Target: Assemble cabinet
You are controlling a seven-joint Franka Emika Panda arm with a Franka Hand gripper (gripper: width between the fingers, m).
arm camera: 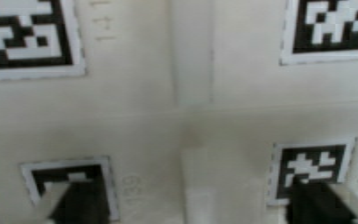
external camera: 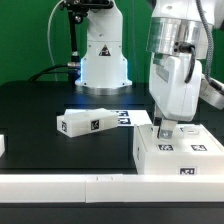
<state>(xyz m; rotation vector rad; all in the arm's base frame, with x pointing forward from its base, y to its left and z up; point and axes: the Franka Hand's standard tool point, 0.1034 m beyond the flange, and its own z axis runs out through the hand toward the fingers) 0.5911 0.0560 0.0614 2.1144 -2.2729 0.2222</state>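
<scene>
The arm (external camera: 172,60) hangs vertically, wrist pointing straight down, with the gripper (external camera: 160,127) at the top face of the cabinet (external camera: 178,155), which sits at 5 o'clock in the exterior view. The jaws stand wide apart, gripping nothing. Both fingers (arm camera: 73,205) frame a surface bearing four black-and-white square tags (arm camera: 332,28). A loose panel (external camera: 88,122) lies at 10 o'clock from the cabinet.

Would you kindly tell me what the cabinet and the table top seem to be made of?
The cabinet looks like matte white plastic: thick, smooth, evenly white panels, with black-and-white tags probably printed on paper. The table top is matte black; board or cloth, I cannot tell.
</scene>
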